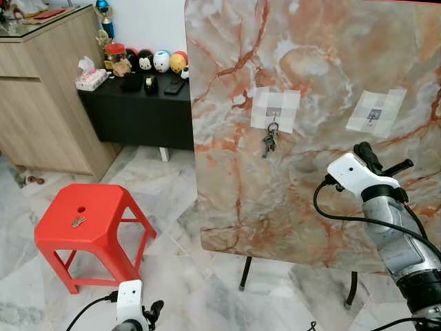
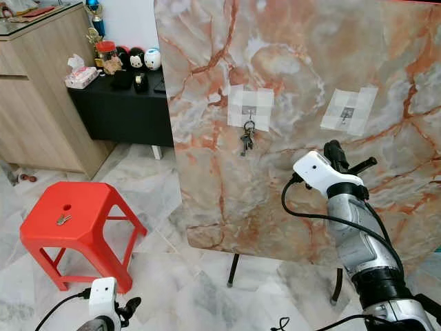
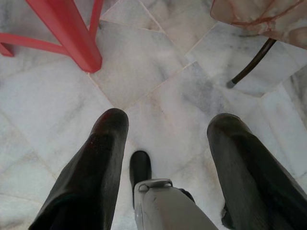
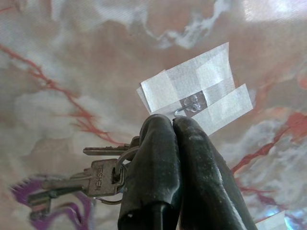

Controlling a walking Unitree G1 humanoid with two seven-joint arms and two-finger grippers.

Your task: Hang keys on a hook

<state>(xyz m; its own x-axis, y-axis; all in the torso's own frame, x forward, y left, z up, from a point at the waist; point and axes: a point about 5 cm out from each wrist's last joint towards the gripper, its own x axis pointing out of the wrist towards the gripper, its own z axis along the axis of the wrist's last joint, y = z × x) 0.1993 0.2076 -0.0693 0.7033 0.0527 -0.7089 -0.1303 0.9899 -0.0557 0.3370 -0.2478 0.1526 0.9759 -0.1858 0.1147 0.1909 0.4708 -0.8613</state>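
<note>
The right tool (image 4: 172, 125) pinches a bunch of silver keys (image 4: 91, 179) on a ring just beneath a clear taped hook (image 4: 192, 103) on the upright marbled board (image 1: 331, 83). Another bunch (image 1: 269, 141) hangs from the left hook (image 1: 273, 114). The left tool (image 3: 165, 143) hangs spread wide over the marble floor (image 3: 144, 67), near the red plastic stool (image 1: 89, 221).

Silver keys (image 4: 86, 184) on a ring, dangling just below the taped clear hook (image 4: 189, 106).

key (image 4: 98, 181) head stamped with lettering, clear enough to read
</note>
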